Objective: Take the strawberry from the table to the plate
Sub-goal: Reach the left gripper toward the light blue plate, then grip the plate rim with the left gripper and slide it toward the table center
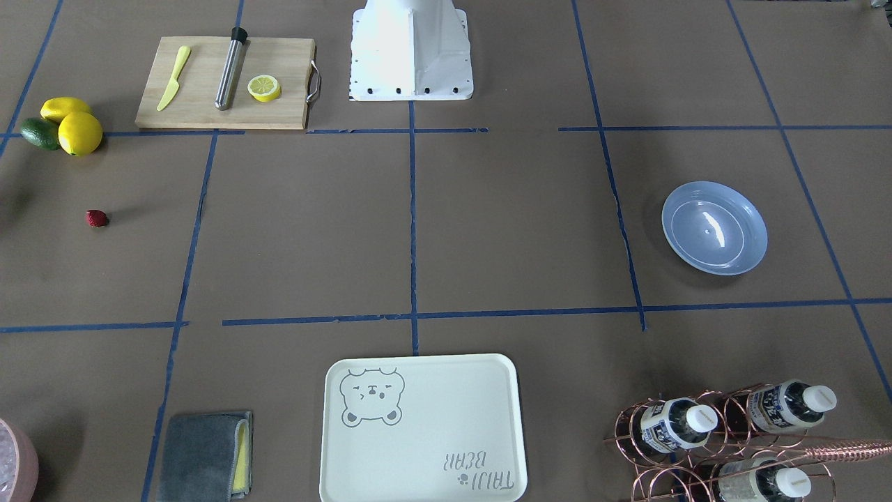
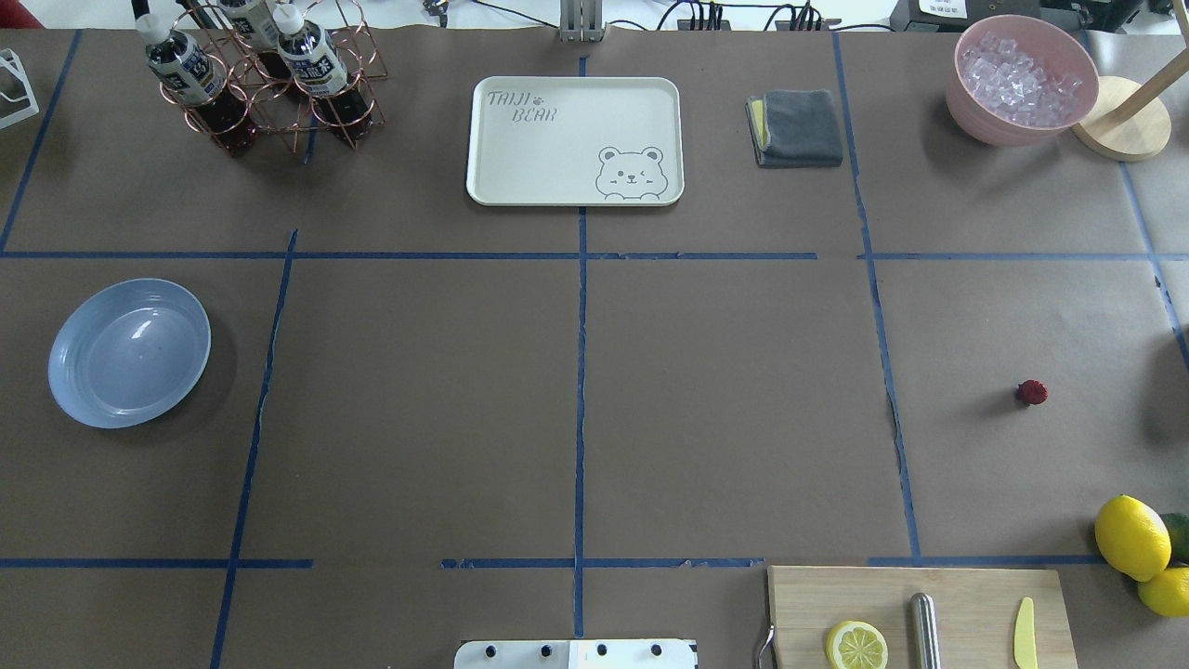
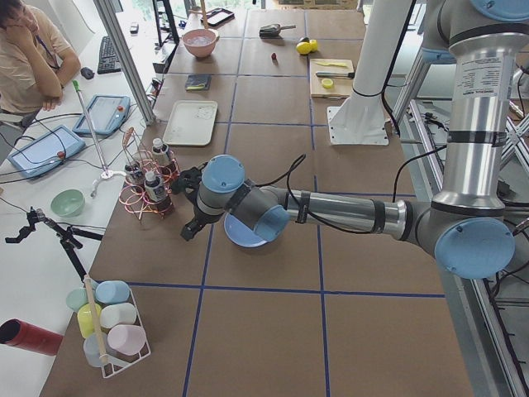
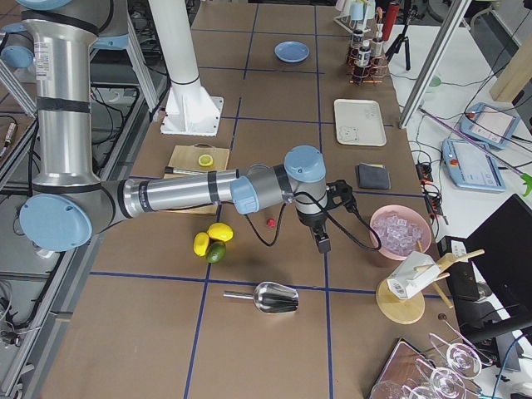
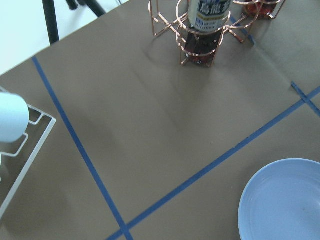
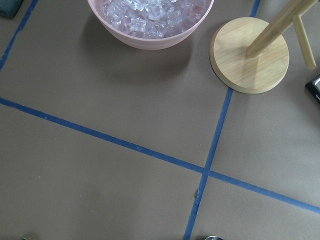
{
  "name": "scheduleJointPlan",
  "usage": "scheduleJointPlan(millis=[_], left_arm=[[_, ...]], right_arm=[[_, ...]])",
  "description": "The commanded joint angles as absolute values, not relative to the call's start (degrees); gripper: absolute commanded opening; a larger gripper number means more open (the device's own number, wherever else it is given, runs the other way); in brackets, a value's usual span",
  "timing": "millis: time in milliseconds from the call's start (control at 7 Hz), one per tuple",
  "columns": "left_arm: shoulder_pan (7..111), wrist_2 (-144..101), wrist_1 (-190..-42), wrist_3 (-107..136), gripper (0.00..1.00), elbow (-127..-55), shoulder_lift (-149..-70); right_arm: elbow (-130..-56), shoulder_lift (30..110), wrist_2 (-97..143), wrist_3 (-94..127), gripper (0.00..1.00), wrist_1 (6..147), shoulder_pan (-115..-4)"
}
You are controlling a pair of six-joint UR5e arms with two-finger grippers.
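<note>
The strawberry (image 1: 97, 218) (image 2: 1032, 392), small and dark red, lies on the brown table (image 2: 725, 390) far to my right, a little away from the lemons. The light-blue plate (image 2: 129, 352) (image 1: 714, 228) sits with nothing on it at the far left. In the exterior left view my left gripper (image 3: 187, 231) hangs beside the plate (image 3: 237, 237), near the bottle rack; it is open. In the exterior right view my right gripper (image 4: 321, 241) hovers just past the strawberry (image 4: 271, 222), toward the ice bowl; it is open too.
Two lemons (image 2: 1131, 537) and an avocado (image 1: 40, 133) lie near the strawberry. A cutting board (image 1: 226, 82) holds a lemon half, a toy knife and a metal rod. A bear tray (image 2: 575, 140), grey cloth (image 2: 796, 127), bottle rack (image 2: 260, 79) and ice bowl (image 2: 1020, 79) line the far edge.
</note>
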State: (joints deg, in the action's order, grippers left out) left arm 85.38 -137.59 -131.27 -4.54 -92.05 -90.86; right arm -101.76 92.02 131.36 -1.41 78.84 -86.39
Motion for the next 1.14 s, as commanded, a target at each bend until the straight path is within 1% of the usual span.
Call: scheduleJointPlan(millis=[0, 143, 286, 429, 571, 714, 857, 1000], left_arm=[[79.5, -136.33, -150.29, 10.97, 1.0, -86.76, -90.79], [72.75, -131.53, -155.69, 17.86, 1.0, -85.53, -88.53], [67.29, -129.22, -157.48, 26.28, 1.0, -83.52, -88.07], [64.02, -123.8, -159.24, 30.46, 1.0, -82.97, -86.15], [60.59, -119.05, -161.69, 35.28, 0.9, -80.88, -85.52], [55.77, -114.22, -164.76, 41.42, 0.69, -78.42, -85.17], [52.07, -111.56, -167.23, 47.57, 0.58, -77.62, -85.17], [51.42, -111.62, -167.78, 47.64, 0.58, -77.61, -84.82]], right_arm=[[-101.6, 92.02, 131.57, -1.14, 1.0, 78.22, -86.4], [-101.51, 92.02, 131.83, -1.14, 1.0, 77.96, -86.4], [-101.86, 92.02, 132.36, -0.97, 1.0, 77.96, -86.4], [-101.43, 92.02, 133.15, -0.79, 1.0, 77.96, -86.4], [-101.51, 92.11, 133.24, -0.79, 1.0, 77.96, -86.4], [-101.51, 92.11, 133.24, -0.79, 1.0, 77.96, -86.4], [-101.6, 92.11, 133.24, -0.79, 1.0, 77.96, -86.4], [-101.6, 92.11, 133.24, -0.79, 1.0, 77.96, -86.4]])
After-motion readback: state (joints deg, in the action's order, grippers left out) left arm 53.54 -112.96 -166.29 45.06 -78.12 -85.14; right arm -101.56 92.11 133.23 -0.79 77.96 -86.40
